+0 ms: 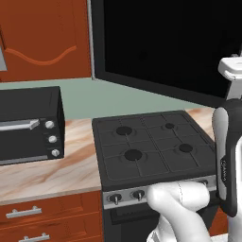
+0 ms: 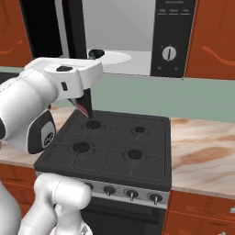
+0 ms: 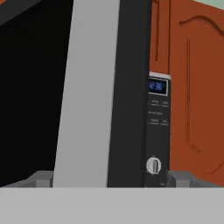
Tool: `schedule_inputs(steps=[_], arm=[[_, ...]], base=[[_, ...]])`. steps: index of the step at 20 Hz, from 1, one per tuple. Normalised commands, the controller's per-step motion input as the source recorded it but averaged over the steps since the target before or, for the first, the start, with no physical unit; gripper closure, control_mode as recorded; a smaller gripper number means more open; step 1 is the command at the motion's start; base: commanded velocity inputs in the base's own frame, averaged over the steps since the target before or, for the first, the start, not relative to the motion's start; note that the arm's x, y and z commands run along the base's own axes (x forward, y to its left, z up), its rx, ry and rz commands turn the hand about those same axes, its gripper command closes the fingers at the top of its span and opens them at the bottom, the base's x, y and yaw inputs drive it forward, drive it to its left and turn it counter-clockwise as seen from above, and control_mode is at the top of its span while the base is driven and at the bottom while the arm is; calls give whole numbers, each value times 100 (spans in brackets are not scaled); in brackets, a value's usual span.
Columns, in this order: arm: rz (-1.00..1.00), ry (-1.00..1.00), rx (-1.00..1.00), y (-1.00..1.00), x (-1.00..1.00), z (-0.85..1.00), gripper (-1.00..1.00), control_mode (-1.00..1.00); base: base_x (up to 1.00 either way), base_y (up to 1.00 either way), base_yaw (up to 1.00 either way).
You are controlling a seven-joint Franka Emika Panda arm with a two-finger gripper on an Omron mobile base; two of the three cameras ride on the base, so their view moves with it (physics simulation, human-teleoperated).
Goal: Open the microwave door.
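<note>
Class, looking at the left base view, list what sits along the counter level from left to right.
Toaster oven → bare marble counter → black stovetop → the robot's arm at the right edge.

The microwave (image 2: pixel 137 36) hung above the black stove (image 2: pixel 112 144), its grey cavity exposed with a white turntable plate (image 2: pixel 112 58) inside. The microwave door (image 2: pixel 50 27) stood swung out above the stove's left side, a dark panel with a grey edge. The control strip with its round silver knob (image 2: pixel 169 53) sat above the stove's right rear. The white arm (image 2: pixel 50 92) reached in over the stove's left burners (its tool was visible below the wrist, near the door's lower edge). Marbled bench (image 2: pixel 204 151) ran right of the stove, with orange-brown cabinets (image 2: pixel 213 36) above.
</note>
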Motion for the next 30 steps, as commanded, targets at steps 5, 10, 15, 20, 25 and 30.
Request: schedule_inputs(steps=[5,10,15,20,25,30], arm=[[0,0,-3,27,-44,-4,-100,-100],[1,0,-10,88,-12,0,-100,-100],[-3,0,-8,69,3,0,-100,-100],[-12,0,-1,4,-78,-1,-100,-100],[-21,1,2,-76,-100,-15,-100,-100],[8,18,27,-97,-52,0,-100,-100]], base=[[0,0,0],[0,0,0],[0,0,0],[0,0,0],[0,0,0],[0,0,0]])
